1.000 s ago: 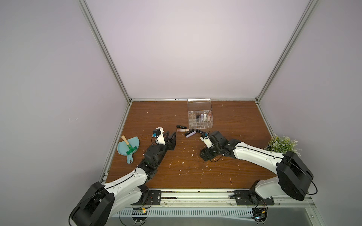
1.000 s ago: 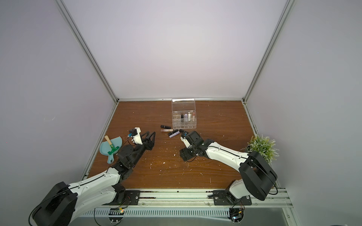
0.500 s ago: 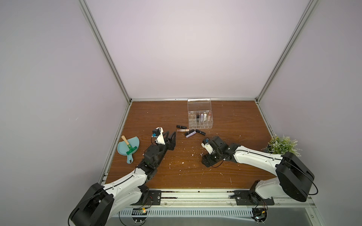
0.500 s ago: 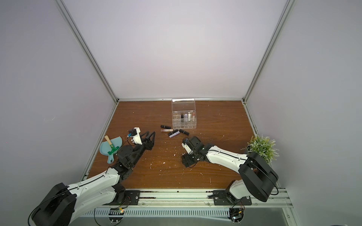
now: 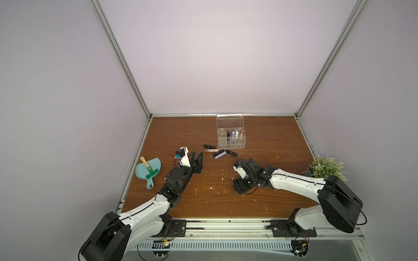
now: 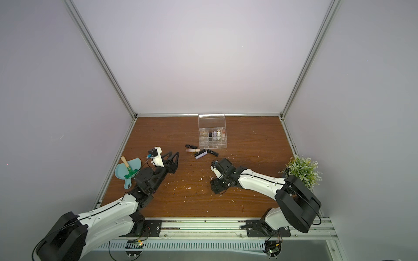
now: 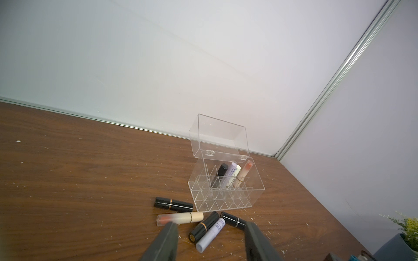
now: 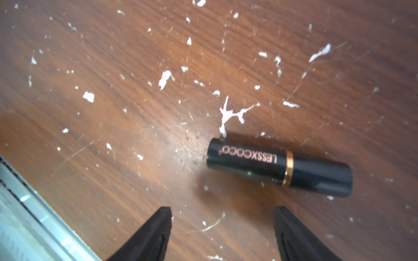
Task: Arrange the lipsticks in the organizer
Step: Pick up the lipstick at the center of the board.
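Observation:
The clear organizer [image 5: 230,137] [image 6: 212,135] [image 7: 226,187] stands at the back of the table with its lid up. Several lipsticks stand in its rear row. In front of it lie loose lipsticks: black ones [image 5: 209,146] [image 7: 173,204], a peach one [image 7: 181,218] and a lilac one [image 7: 210,235]. My left gripper [image 5: 197,154] [image 7: 210,226] is open and empty, its tips just short of that cluster. My right gripper [image 5: 239,187] [image 8: 222,210] points down near the table, open. A black, gold-banded lipstick [image 8: 279,167] lies flat just beyond its tips, hidden in both top views.
A teal dustpan with a brush [image 5: 148,169] lies at the left edge. A potted plant [image 5: 325,167] stands at the right edge. White flecks litter the wood. The metal front rail [image 8: 22,214] runs close to the right gripper.
My right arm has drawn back from the loose lipsticks toward the table's front, uncovering a black one by the organizer. The left arm has not moved.

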`<state>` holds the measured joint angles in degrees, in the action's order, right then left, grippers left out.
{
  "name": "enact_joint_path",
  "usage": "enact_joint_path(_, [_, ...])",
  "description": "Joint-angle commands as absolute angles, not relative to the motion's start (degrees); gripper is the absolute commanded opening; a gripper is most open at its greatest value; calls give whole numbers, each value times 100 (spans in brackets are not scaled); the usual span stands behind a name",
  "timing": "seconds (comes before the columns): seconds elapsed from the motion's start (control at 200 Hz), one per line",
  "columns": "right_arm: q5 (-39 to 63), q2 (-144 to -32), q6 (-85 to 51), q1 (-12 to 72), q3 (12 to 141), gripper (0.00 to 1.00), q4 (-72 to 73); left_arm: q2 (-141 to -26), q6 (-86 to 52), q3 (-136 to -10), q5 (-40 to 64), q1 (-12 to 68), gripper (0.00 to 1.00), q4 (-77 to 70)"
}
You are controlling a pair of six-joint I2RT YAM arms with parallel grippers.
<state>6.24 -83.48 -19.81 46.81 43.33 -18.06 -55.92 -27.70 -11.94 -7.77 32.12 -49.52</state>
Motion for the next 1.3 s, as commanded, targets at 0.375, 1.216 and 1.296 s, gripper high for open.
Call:
enact_joint_path(0.375, [337,-8881,-2022,4347,4862,93,-1673,-5680,-2707,-1290,-450,3149,51,-4854])
enact_joint_path(1.216, [57,-9753,-1814,4342,5349,57,-1728,-5897,-2721,-1415,-209,3147,50,-4790])
enact_joint_path(1.296, [35,-9890,-1773,4365,5470,51,-1785,-5868,-2716,-1433,-202,3155,50,-4752])
